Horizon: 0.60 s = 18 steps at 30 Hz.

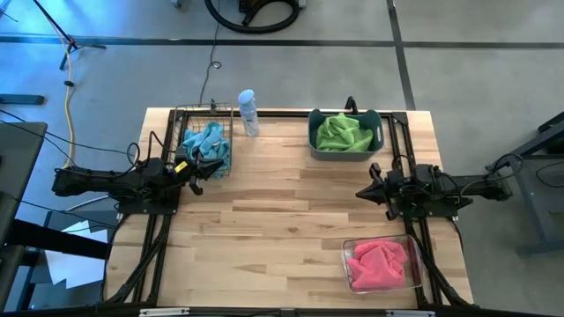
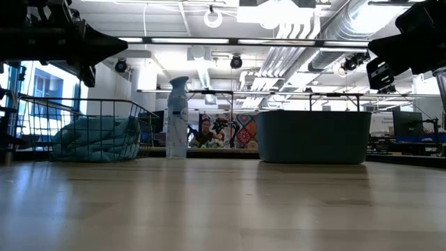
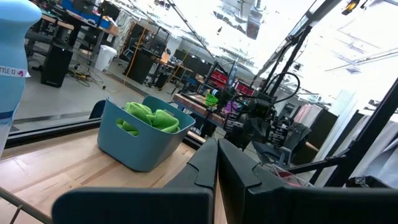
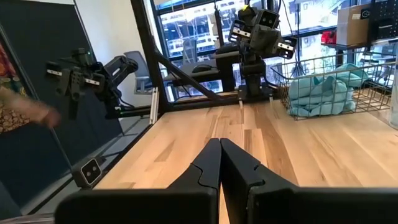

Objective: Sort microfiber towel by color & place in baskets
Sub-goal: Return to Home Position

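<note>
Light blue towels point(image 1: 206, 145) lie in the black wire basket point(image 1: 182, 119) at the far left. Lime green towels point(image 1: 343, 131) fill the slate-blue tub point(image 1: 377, 141) at the far right. Pink towels point(image 1: 381, 261) lie in the clear bin point(image 1: 350, 280) at the near right. My left gripper point(image 1: 201, 172) is shut and holds nothing, at the table's left edge just near of the wire basket. My right gripper point(image 1: 361, 190) is shut and holds nothing, at the right edge between tub and bin. Both point level toward the table's middle.
A pale blue spray bottle point(image 1: 248, 112) stands upright at the far edge between the wire basket and the tub. The bare wooden tabletop point(image 1: 282, 220) stretches between the two arms. A person's hand point(image 4: 25, 112) shows in the room beyond the table's near side.
</note>
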Each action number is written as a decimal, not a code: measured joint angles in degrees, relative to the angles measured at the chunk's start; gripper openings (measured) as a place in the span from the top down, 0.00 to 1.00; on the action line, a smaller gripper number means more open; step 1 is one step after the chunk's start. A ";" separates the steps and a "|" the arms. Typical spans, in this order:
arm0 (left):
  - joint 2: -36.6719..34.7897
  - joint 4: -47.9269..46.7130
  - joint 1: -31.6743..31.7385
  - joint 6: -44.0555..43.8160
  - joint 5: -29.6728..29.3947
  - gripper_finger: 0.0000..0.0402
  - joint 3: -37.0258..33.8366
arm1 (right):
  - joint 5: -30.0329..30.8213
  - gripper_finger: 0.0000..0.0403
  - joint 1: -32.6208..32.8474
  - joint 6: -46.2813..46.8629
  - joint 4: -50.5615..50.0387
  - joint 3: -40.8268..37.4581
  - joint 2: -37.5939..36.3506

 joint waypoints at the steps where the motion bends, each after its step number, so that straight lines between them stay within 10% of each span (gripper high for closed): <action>1: -0.01 0.00 0.00 0.00 -0.01 1.00 0.00 | 0.00 1.00 0.00 0.10 0.00 0.00 0.00; 18: -0.01 0.00 -0.02 0.00 0.00 1.00 0.00 | -0.20 1.00 0.35 0.20 -0.16 0.07 -0.66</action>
